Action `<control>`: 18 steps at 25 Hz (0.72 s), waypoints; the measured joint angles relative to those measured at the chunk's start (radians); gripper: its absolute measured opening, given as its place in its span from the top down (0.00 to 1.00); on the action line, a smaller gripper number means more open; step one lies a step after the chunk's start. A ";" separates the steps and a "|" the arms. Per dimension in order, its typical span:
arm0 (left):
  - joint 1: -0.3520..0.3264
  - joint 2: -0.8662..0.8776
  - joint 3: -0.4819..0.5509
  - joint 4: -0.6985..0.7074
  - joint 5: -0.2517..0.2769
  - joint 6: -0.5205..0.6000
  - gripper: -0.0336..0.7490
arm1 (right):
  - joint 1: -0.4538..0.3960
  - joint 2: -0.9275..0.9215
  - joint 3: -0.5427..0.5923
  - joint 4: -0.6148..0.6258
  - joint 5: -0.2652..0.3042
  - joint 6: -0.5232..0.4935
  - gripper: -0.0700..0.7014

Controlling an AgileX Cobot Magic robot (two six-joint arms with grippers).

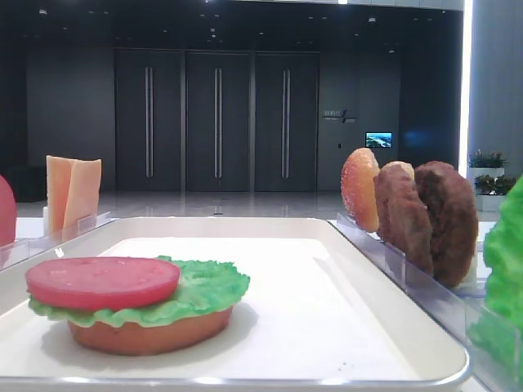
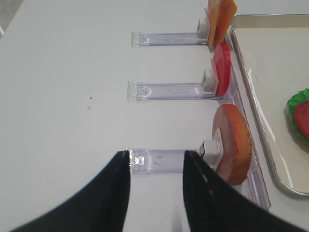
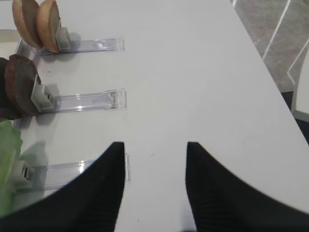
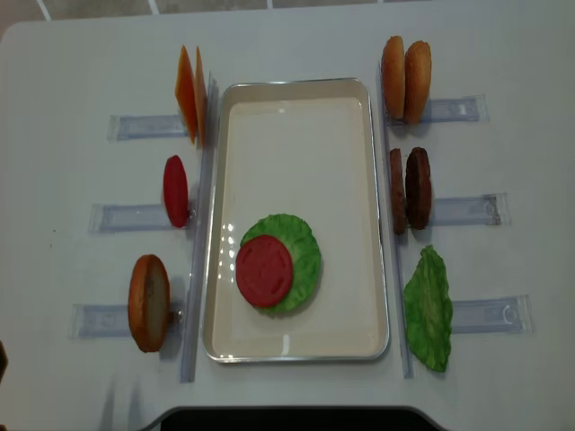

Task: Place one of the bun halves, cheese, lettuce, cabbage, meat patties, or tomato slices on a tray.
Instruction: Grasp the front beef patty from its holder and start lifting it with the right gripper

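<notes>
Tray [image 4: 296,117] lies mid-worktop [image 4: 296,36]; at its 6 o'clock end a tomato slice [image 4: 264,270] lies on lettuce [image 4: 305,260]; meat patties [image 4: 407,189] stand at 3 o'clock; right gripper [image 3: 154,150] and left gripper [image 2: 155,159] both parted, holding nothing.

The tray [image 4: 296,346] is white with a shiny metal-grey rim. On it, a red tomato slice [image 4: 264,270] lies on bright green frilly lettuce [image 4: 305,247]. The cheese [image 4: 190,106] at 11 o'clock is pale orange. The meat patties [image 4: 409,189] are dark reddish-brown and grainy. The bun halves [image 4: 405,67] are golden-orange. The table [image 4: 72,63] is white.
</notes>
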 joint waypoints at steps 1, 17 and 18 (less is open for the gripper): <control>0.000 0.000 0.000 0.000 0.000 0.000 0.60 | 0.000 0.000 0.000 0.000 0.000 0.000 0.53; 0.000 0.000 0.000 0.000 0.000 0.000 0.60 | 0.000 0.408 -0.154 0.026 0.003 0.000 0.53; 0.000 0.000 0.000 0.000 0.000 0.000 0.60 | 0.000 0.466 -0.177 0.033 0.003 0.000 0.53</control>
